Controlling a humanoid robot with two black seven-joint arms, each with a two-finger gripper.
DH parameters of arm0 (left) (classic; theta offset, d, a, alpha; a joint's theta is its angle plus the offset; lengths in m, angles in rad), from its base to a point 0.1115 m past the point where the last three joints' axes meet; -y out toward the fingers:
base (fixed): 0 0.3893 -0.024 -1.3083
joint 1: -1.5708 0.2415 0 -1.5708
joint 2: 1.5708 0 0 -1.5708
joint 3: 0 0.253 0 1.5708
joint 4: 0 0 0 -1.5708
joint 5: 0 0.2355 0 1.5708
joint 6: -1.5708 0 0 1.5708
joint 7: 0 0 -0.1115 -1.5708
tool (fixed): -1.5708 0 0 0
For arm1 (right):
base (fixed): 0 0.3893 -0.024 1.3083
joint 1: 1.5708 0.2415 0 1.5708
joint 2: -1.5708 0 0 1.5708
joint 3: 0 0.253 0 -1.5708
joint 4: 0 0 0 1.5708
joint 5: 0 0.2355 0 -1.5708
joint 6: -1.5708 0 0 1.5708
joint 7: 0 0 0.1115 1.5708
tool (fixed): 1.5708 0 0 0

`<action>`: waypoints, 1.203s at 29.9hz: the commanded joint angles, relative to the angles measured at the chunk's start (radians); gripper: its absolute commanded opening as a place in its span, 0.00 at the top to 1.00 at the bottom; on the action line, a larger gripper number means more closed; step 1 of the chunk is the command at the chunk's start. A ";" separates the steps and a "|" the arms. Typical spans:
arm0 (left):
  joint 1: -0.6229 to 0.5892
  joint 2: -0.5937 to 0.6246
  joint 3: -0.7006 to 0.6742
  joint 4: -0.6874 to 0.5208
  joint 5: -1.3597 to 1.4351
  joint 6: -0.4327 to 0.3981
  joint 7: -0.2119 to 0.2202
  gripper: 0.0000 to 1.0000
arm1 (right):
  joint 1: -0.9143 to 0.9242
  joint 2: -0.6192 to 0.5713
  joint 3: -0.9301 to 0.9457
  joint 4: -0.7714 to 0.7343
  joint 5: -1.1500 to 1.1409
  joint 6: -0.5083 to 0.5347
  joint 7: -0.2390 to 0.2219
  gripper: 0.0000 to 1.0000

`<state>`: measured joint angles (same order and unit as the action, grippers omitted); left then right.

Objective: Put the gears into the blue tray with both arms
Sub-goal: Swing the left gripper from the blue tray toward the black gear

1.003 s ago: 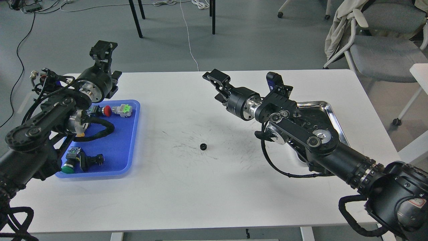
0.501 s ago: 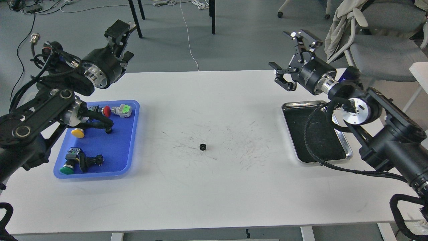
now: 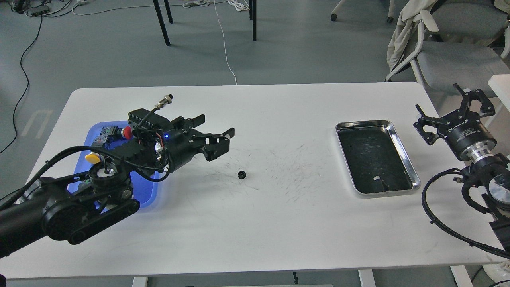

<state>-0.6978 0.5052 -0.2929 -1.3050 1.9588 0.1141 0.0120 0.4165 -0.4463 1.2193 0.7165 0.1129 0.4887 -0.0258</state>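
Observation:
A single tiny black gear (image 3: 241,174) lies on the white table near its middle. My left gripper (image 3: 217,139) hovers open a short way up and left of the gear, not touching it. The blue tray (image 3: 151,195) sits at the table's left, partly covered by my left arm; its upper left and lower right parts show. My right gripper (image 3: 448,107) is open and empty, raised at the table's right edge, well away from the gear.
A shiny silver tray (image 3: 362,123) with a dark floor sits at the right of the table. A red button (image 3: 127,132) and a yellow button (image 3: 92,158) show in the blue tray. Chairs and cables stand on the floor beyond the table.
My left arm has swung down and to the right across the blue tray toward the gear. My right arm has pulled back to the table's right edge, uncovering the silver tray. The gear has not moved.

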 commanded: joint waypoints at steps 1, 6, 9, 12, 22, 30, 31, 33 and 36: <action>0.001 -0.062 0.070 0.061 0.162 0.047 -0.003 0.01 | -0.005 0.000 -0.011 -0.005 0.001 0.000 0.000 0.05; 0.020 -0.151 0.130 0.147 0.223 0.045 -0.014 0.02 | -0.013 0.001 -0.018 0.000 0.001 0.000 0.000 0.04; 0.021 -0.215 0.156 0.196 0.223 0.047 -0.014 0.04 | -0.013 0.000 -0.018 -0.002 0.001 0.000 0.000 0.04; 0.030 -0.246 0.169 0.248 0.223 0.047 -0.017 0.04 | -0.013 -0.002 -0.018 -0.003 -0.001 0.000 0.000 0.04; 0.050 -0.293 0.170 0.343 0.223 0.067 -0.037 0.18 | -0.021 -0.002 -0.018 -0.006 -0.002 0.000 0.000 0.04; 0.049 -0.297 0.166 0.383 0.216 0.075 -0.044 0.24 | -0.032 0.003 -0.020 -0.003 -0.005 0.000 0.001 0.04; 0.049 -0.295 0.166 0.385 0.216 0.075 -0.044 0.26 | -0.032 0.005 -0.020 -0.003 -0.005 0.000 0.000 0.04; 0.049 -0.292 0.166 0.383 0.216 0.075 -0.044 0.33 | -0.033 0.005 -0.026 -0.003 -0.004 0.000 0.001 0.04; 0.049 -0.290 0.166 0.385 0.218 0.075 -0.043 0.42 | -0.033 0.006 -0.043 -0.002 -0.004 0.000 0.001 0.04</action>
<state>-0.6492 0.2126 -0.1277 -0.9225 2.1755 0.1891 -0.0318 0.3840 -0.4419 1.1900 0.7133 0.1076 0.4888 -0.0246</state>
